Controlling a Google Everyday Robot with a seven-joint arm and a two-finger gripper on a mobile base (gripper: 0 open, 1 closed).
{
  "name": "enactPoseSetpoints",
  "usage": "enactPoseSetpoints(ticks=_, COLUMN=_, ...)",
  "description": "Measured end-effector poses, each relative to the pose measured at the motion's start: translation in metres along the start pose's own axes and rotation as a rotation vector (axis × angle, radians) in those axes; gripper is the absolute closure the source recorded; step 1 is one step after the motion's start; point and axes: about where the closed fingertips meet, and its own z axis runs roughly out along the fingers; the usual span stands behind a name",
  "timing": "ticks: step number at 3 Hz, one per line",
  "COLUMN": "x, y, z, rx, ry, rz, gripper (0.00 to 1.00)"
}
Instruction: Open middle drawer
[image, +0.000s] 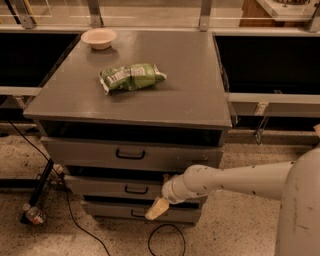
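The grey cabinet (150, 95) has three stacked drawers on its front. The middle drawer (95, 186) is a shallow grey front with a small black bar handle (136, 190) at its centre, and it looks pushed in. My gripper (156, 208) hangs at the end of the white arm (230, 181) that reaches in from the right. It sits just right of and below that handle, in front of the lowest drawer (110, 211), apart from the handle. Above, the taller top drawer (85, 150) carries a wider black handle (130, 155).
A green snack bag (131, 76) and a small white bowl (98, 38) lie on the cabinet top. Black cables (165, 235) trail over the speckled floor, with a small bottle (34, 215) at the left. Dark shelving stands on both sides.
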Motion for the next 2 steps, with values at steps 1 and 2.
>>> enactPoseSetpoints(ticks=1, x=0.0107, y=0.0127, z=-0.0218, rx=-0.069, ry=-0.035, rz=-0.045, gripper=0.0)
enactPoseSetpoints(ticks=2, x=0.0107, y=0.0127, z=-0.0218, rx=-0.069, ry=-0.034, rz=-0.045, gripper=0.0)
